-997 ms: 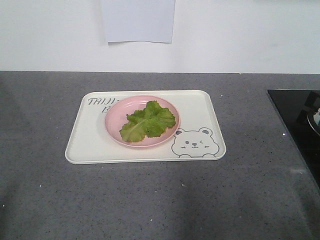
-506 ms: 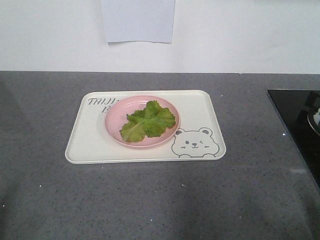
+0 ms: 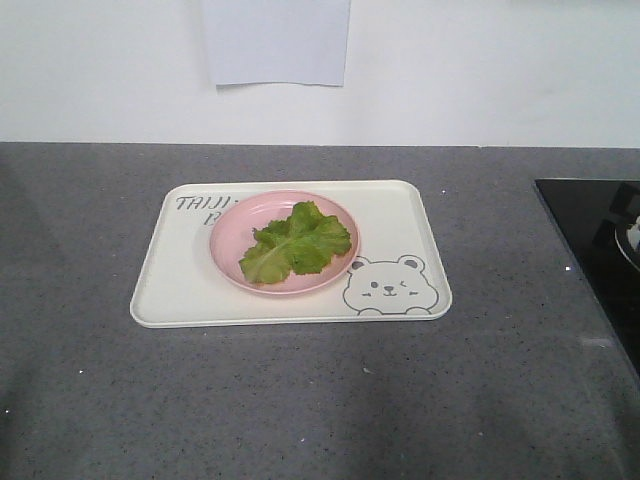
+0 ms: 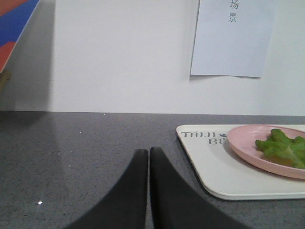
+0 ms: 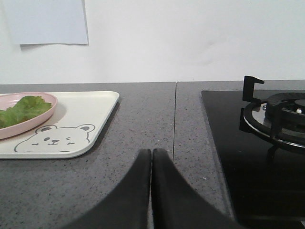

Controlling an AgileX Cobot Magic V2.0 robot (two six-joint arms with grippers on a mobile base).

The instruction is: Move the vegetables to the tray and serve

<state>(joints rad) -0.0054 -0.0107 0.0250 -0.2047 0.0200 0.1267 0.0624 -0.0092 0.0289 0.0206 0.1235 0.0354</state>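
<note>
Nearest the wrist cameras, both sets of jaws are clenched with nothing between them: the left gripper [image 4: 148,157] is held level well above the grey table [image 3: 300,400] in front of the tray, and the right gripper [image 5: 151,157] is held level well above the table to the tray's right, beside a seam in the surface. The tray [image 3: 180,290] lies flat on the table, its bear face [image 3: 390,285] at the near right corner (the lettering at the far left corner is partly covered). A pink plate [image 3: 235,225] rests on the tray a little behind its centre, and the lettuce [image 3: 295,243] lies on that plate, within its rim, not touching the tray itself. Right of the tray, well apart, is a black stove [image 5: 267,143] with a burner grate [image 5: 279,114]. Behind the tray, a sheet of paper [image 3: 277,40] is on the white wall.
</note>
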